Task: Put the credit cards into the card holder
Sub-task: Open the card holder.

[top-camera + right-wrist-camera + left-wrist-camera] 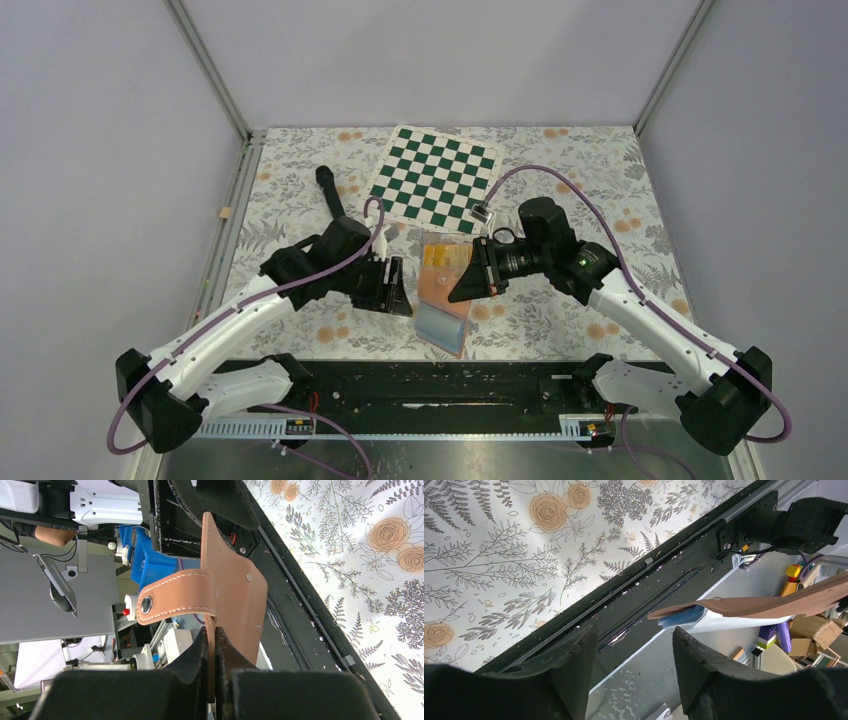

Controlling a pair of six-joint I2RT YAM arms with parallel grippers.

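Note:
The tan-brown card holder [441, 292] hangs unfolded above the table between both arms, its pinkish and light blue inner pockets facing up. A yellow-orange credit card [447, 257] shows at its far end; I cannot tell whether it sits in a pocket. My right gripper [468, 281] is shut on the holder's leather edge [235, 605], just below the snap tab [172, 600]. My left gripper [397, 284] stands open just left of the holder. In the left wrist view nothing lies between its fingers [574, 665], and the holder's brown edge [774, 602] floats beyond the right fingertip.
A green-white chessboard [435, 178] lies at the back of the floral mat. A black stick-like object [328, 190] rests to its left. A small tan block [226, 213] sits off the mat's left edge. A black rail [430, 385] runs along the near edge.

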